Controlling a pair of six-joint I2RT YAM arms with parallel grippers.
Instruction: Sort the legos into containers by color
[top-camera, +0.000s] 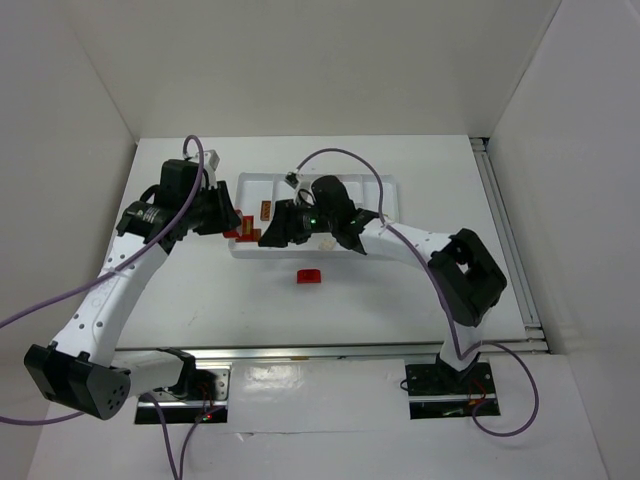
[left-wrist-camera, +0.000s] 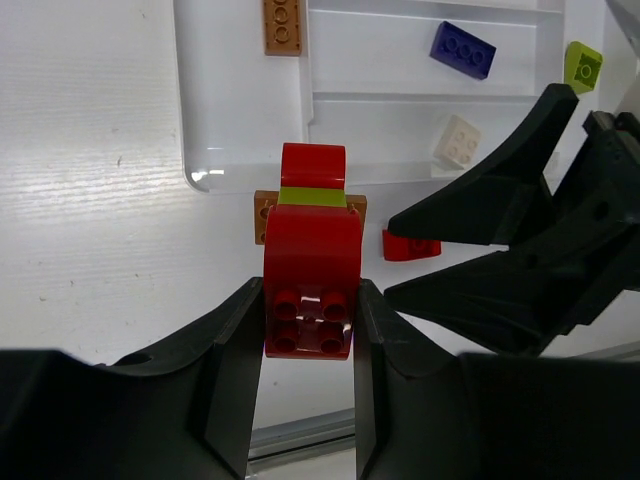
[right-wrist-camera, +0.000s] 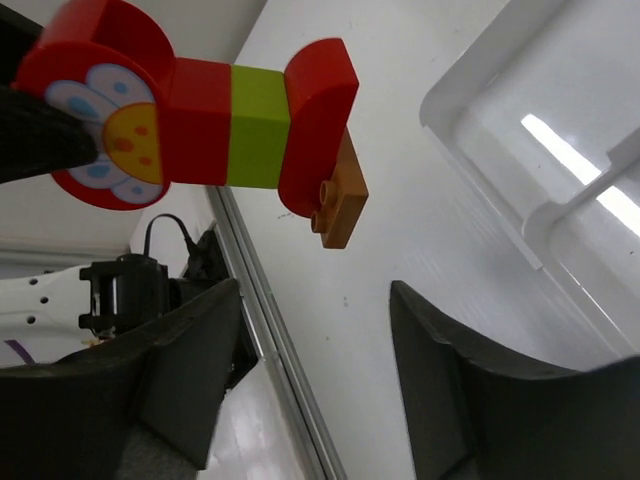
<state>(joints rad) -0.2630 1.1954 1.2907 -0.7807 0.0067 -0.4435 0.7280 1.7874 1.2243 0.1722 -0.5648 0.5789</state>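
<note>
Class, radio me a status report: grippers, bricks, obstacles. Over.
Left gripper shut on joined brick stack. Right gripper open, empty, facing stack. One red brick loose on table, outside tray.

From above, my right arm (top-camera: 410, 240) covers the middle of the tray (top-camera: 385, 181). My left fingers are in sight beside their wrist, and the bricks are too small to tell apart. In the left wrist view the stack (left-wrist-camera: 312, 260) hides most of an orange brick (left-wrist-camera: 260, 208), my right fingers (left-wrist-camera: 500, 200) cover part of a red brick (left-wrist-camera: 408, 246), and the top edge cuts off another orange brick (left-wrist-camera: 283, 25). In the right wrist view the tray runs off the right edge.
</note>
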